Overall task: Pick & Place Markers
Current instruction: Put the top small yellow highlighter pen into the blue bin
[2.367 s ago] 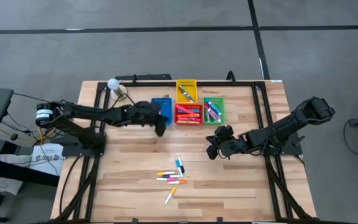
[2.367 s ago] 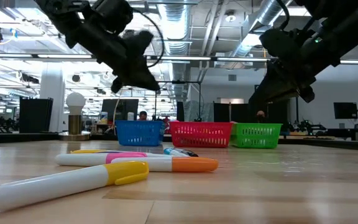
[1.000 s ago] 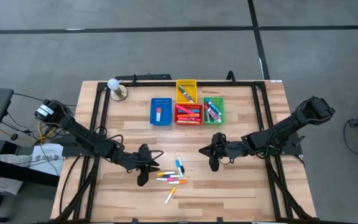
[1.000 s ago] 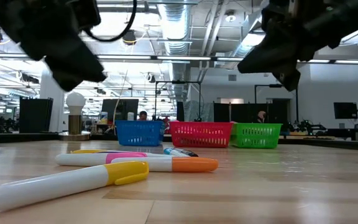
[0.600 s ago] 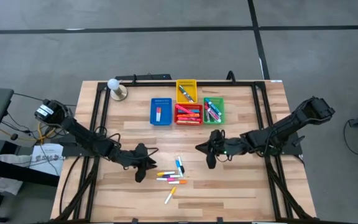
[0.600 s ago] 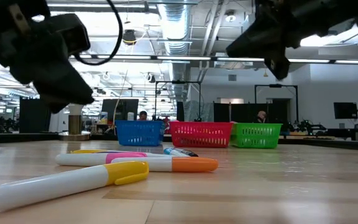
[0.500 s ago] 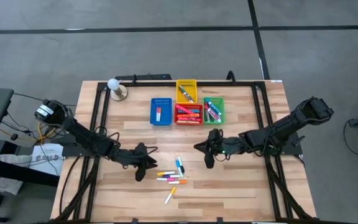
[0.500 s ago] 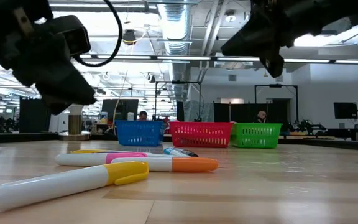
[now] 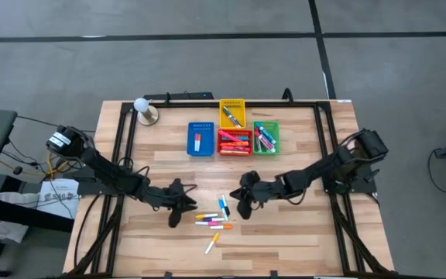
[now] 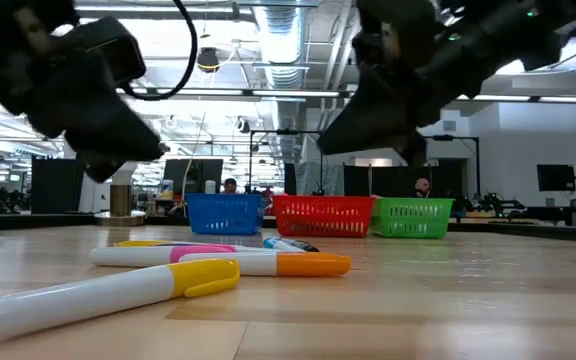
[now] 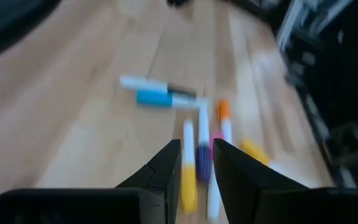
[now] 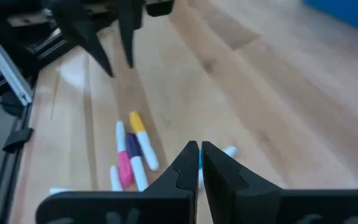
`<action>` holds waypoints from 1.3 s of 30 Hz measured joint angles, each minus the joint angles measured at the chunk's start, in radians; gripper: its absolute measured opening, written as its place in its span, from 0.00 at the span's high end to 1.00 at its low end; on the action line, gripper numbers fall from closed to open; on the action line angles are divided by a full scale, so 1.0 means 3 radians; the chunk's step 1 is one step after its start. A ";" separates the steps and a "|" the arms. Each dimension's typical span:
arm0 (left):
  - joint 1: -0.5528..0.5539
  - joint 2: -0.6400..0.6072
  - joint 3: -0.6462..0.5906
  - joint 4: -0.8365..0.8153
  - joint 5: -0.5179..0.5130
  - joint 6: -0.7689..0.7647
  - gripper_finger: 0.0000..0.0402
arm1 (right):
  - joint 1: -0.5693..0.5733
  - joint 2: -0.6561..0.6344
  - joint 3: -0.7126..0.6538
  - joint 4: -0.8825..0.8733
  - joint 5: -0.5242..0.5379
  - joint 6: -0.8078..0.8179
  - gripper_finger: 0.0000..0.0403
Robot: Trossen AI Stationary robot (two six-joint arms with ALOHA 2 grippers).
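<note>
Holding markers [image 9: 227, 140], four bins [image 9: 202, 149] sit beyond the gapped left pincer [image 9: 178, 214] and closed right pincer [image 9: 243, 206].

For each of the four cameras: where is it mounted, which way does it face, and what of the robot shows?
High: overhead, straight down; both arms, left gripper, right gripper, loose markers.
Low: table height, level toward blue bin; both arms overhead.
Left wrist: past own fingers at markers.
Right wrist: past own shut fingers at markers, left gripper beyond.
Shared: the markers.
</note>
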 joint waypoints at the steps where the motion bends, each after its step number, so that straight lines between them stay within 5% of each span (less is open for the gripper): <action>1: 0.0001 0.0034 0.0000 -0.0046 0.0081 -0.0001 0.77 | -0.0012 0.0052 0.0053 0.0003 -0.0072 0.0003 0.97; 12: 0.0326 0.0319 0.0018 -0.0081 0.0672 -0.0091 0.77 | -0.0130 0.0093 0.0312 -0.0102 -0.0332 -0.0342 0.97; 21: 0.0320 0.0301 0.0376 -0.0261 0.0609 0.0772 0.71 | -0.0099 -0.0132 0.0317 -0.0918 -0.0331 -0.0568 0.97; 29: 0.0318 0.0643 0.0653 -0.0505 0.0577 0.0785 0.58 | 0.0028 -0.0146 0.0314 -0.1315 -0.0327 -0.0603 0.97; 39: 0.0173 0.0989 0.0710 -0.0511 0.0579 0.0670 0.59 | 0.0038 -0.0146 0.0314 -0.1445 -0.0323 -0.0583 0.97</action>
